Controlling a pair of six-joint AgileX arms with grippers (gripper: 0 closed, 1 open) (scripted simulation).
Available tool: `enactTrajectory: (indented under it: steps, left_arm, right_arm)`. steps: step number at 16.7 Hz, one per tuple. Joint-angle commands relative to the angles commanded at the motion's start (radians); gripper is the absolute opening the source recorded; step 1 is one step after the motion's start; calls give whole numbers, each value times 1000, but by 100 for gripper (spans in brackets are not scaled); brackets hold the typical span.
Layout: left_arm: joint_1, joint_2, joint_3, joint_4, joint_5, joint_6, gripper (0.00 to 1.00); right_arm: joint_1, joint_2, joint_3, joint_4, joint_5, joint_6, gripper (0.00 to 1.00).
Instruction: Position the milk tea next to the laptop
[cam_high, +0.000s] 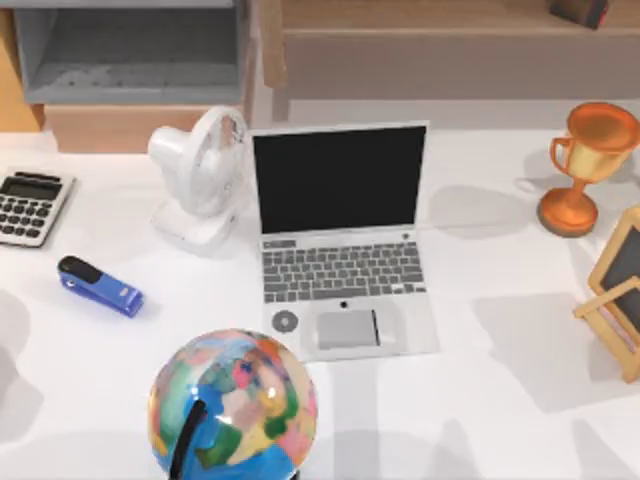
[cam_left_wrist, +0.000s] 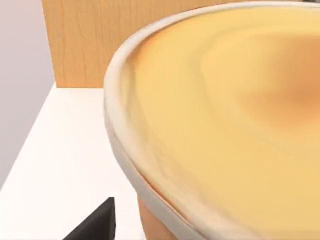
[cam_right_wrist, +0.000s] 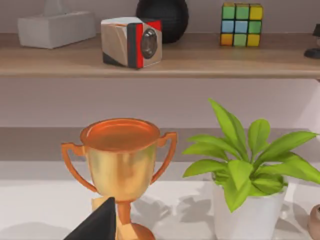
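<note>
- The milk tea (cam_left_wrist: 225, 125) is looming right under the left wrist camera — left gripper state: cannot tell.
- The laptop (cam_high: 340, 240) is sitting open mid-bench.
- Right gripper state: cannot tell.

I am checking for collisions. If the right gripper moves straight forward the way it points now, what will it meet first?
Most likely the orange trophy: it stands directly ahead of the right gripper's dark fingertip in the right wrist view. The potted plant sits off to the side. Depth is uncertain.
</note>
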Motion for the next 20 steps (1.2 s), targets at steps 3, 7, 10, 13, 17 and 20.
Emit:
enactTrajectory:
  steps: [3,7,10,13,17,20]
  left_arm:
    - [-18,16,7,16,-18,-9,100]
    - [-18,16,7,16,-18,-9,85]
    - [-18,16,7,16,-18,-9,62]
    - [-18,16,7,16,-18,-9,40]
    - [-18,16,7,16,-18,-9,10]
    - [-18,16,7,16,-18,-9,0]
  right_arm:
    - [0,0,0,0,0,0,100]
    - [0,0,0,0,0,0,100]
    - [0,0,0,0,0,0,100]
    - [0,0,0,0,0,0,100]
    - [0,0,0,0,0,0,100]
    - [0,0,0,0,0,0,100]
